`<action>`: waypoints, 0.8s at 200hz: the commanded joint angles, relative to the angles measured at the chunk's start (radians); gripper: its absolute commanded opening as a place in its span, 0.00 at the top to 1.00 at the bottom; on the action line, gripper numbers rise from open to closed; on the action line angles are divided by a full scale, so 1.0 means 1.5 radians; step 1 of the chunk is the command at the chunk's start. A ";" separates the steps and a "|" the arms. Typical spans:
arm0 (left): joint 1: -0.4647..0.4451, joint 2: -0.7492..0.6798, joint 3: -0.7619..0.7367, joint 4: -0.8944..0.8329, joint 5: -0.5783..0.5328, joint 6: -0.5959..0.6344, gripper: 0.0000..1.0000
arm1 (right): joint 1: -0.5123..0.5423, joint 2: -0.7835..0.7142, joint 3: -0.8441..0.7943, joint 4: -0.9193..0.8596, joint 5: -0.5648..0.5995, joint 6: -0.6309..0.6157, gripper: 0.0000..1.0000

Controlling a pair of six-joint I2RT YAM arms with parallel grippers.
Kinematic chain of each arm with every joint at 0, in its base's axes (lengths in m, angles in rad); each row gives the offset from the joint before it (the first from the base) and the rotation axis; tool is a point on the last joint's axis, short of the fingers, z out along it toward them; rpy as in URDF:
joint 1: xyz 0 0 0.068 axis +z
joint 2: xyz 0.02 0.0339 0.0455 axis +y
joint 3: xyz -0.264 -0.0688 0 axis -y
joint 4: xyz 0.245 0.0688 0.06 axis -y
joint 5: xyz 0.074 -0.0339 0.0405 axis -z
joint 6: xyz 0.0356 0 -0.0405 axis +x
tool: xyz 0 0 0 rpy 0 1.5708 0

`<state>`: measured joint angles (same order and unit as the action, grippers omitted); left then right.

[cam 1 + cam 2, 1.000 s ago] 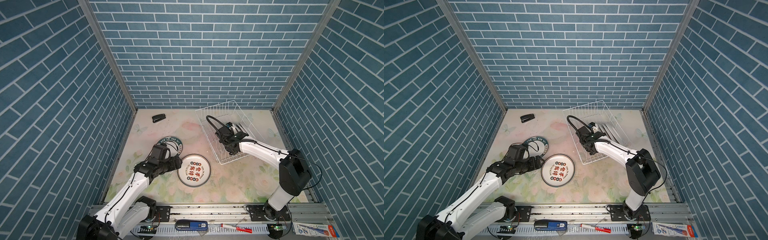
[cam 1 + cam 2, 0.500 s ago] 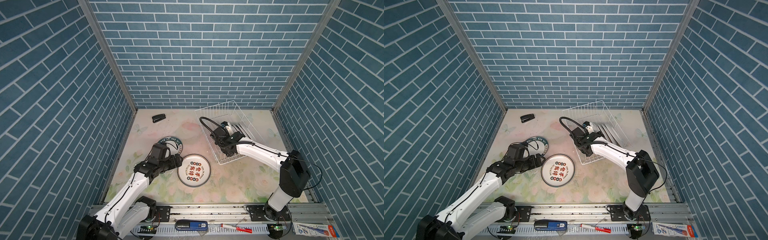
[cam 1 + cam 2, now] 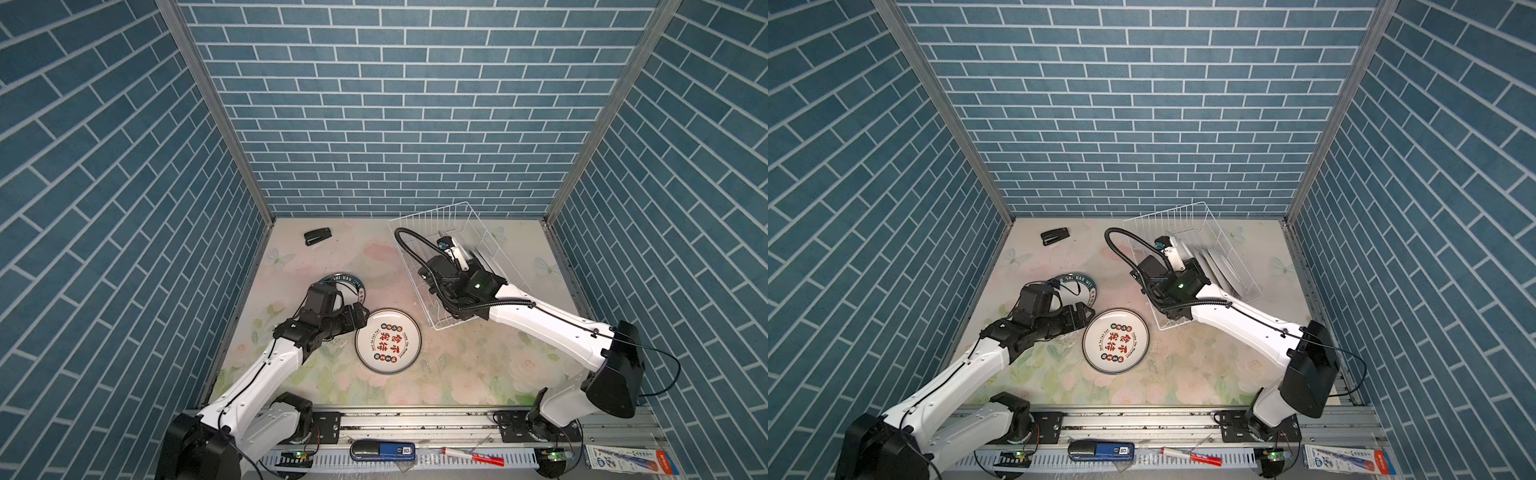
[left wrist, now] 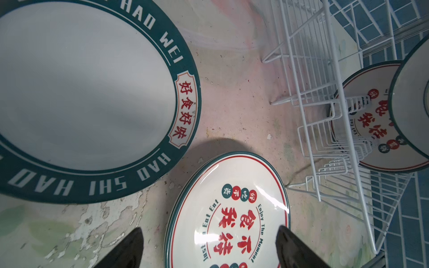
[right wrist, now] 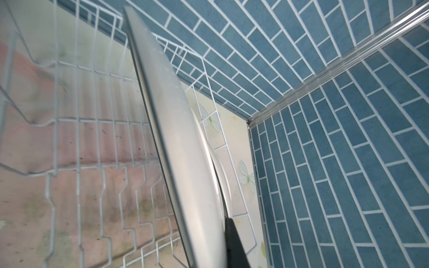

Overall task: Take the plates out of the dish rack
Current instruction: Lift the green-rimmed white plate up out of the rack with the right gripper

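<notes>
The white wire dish rack (image 3: 432, 216) (image 3: 1167, 214) stands at the back right. Above it my right gripper (image 5: 216, 255) is shut on the rim of a pale plate (image 5: 185, 150) seen edge-on, tilted above the rack's wires, with another plate (image 5: 222, 176) close behind it. More plates (image 3: 1219, 266) lean in the rack. Two plates lie flat on the table: a green-rimmed one (image 3: 353, 282) (image 4: 81, 92) and one with red characters (image 3: 388, 340) (image 4: 229, 208). My left gripper (image 3: 360, 316) (image 4: 210, 241) is open, and in the left wrist view its fingertips show on either side of the red-character plate.
A black stapler (image 3: 318, 237) lies at the back left of the floral table. Blue brick walls close in three sides. On the front rail sit a blue device (image 3: 382, 451), a red pen (image 3: 473, 456) and a packet (image 3: 631, 457).
My right gripper has risen, lifting the plate in its grip up from the rack. The left arm has barely moved and its gripper stays open.
</notes>
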<state>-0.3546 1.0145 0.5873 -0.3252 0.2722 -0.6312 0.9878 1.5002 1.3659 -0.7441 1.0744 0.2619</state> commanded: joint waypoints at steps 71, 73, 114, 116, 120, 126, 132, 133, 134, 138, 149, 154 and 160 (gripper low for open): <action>-0.035 -0.008 0.035 0.094 0.041 0.031 0.10 | -0.020 -0.178 -0.056 0.174 -0.324 0.119 1.00; -0.035 -0.009 0.035 0.095 0.042 0.030 0.10 | -0.024 -0.179 -0.058 0.176 -0.334 0.123 1.00; -0.038 -0.028 0.023 0.131 0.067 0.029 0.10 | -0.100 -0.188 -0.110 0.239 -0.585 0.208 1.00; -0.038 -0.030 0.022 0.132 0.068 0.029 0.10 | -0.102 -0.188 -0.112 0.242 -0.591 0.210 1.00; -0.039 -0.030 0.020 0.134 0.068 0.028 0.10 | -0.109 -0.189 -0.118 0.251 -0.608 0.217 1.00; -0.039 -0.033 0.017 0.138 0.069 0.029 0.10 | -0.115 -0.188 -0.125 0.263 -0.631 0.225 1.00; -0.039 -0.035 0.015 0.142 0.068 0.029 0.10 | -0.121 -0.186 -0.129 0.270 -0.653 0.231 1.00; -0.039 -0.035 0.015 0.143 0.068 0.030 0.10 | -0.122 -0.185 -0.129 0.270 -0.656 0.232 1.00; -0.039 -0.035 0.014 0.143 0.068 0.031 0.10 | -0.122 -0.184 -0.129 0.272 -0.658 0.233 1.00; -0.039 -0.036 0.013 0.145 0.070 0.030 0.10 | -0.124 -0.183 -0.131 0.276 -0.672 0.237 1.00; -0.039 -0.037 0.009 0.154 0.075 0.031 0.10 | -0.128 -0.175 -0.137 0.286 -0.701 0.245 1.00; -0.039 -0.037 0.008 0.159 0.077 0.030 0.10 | -0.130 -0.170 -0.140 0.293 -0.712 0.250 1.00; -0.039 -0.035 0.006 0.161 0.078 0.030 0.10 | -0.133 -0.165 -0.144 0.302 -0.730 0.256 1.00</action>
<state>-0.4065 0.9699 0.6163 -0.1310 0.3653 -0.6006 0.8005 1.2442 1.1793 -0.4370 0.1783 0.5442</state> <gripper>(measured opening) 0.900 0.090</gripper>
